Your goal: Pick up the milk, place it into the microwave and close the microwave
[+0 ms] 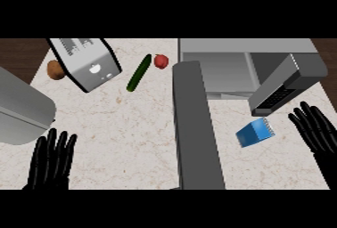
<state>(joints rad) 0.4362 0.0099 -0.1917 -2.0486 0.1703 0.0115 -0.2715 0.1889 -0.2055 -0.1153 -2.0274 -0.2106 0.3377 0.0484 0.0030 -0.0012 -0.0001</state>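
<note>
**Milk carton on the counter in front of the open microwave, both hands empty**

The microwave [253, 62] sits at the far right of the marbled counter [118, 129], and everything else is placed from it. Its door [196, 129] stands open, swung out towards the robot as a long grey slab along the microwave's left side. The cavity looks empty, though its depth is dim and hard to judge.

The milk [255, 133], a small blue carton, lies on the counter just in front of the microwave, to the right of the open door and apart from it. It appears tipped on its side, white end pointing away from the robot.

The right hand [317, 129] is just right of the milk, near the microwave's front corner, fingers straight and spread, holding nothing and not touching the carton. The left hand [52, 158] rests well left of the door, fingers up and extended, also empty.

Left of the microwave, at the far edge, lie a red pepper [161, 61] and a green cucumber [138, 73]. Further left stands a toaster [89, 62], with a brown potato [56, 70] beside it. A large grey pot [20, 111] is at the far left.
</note>
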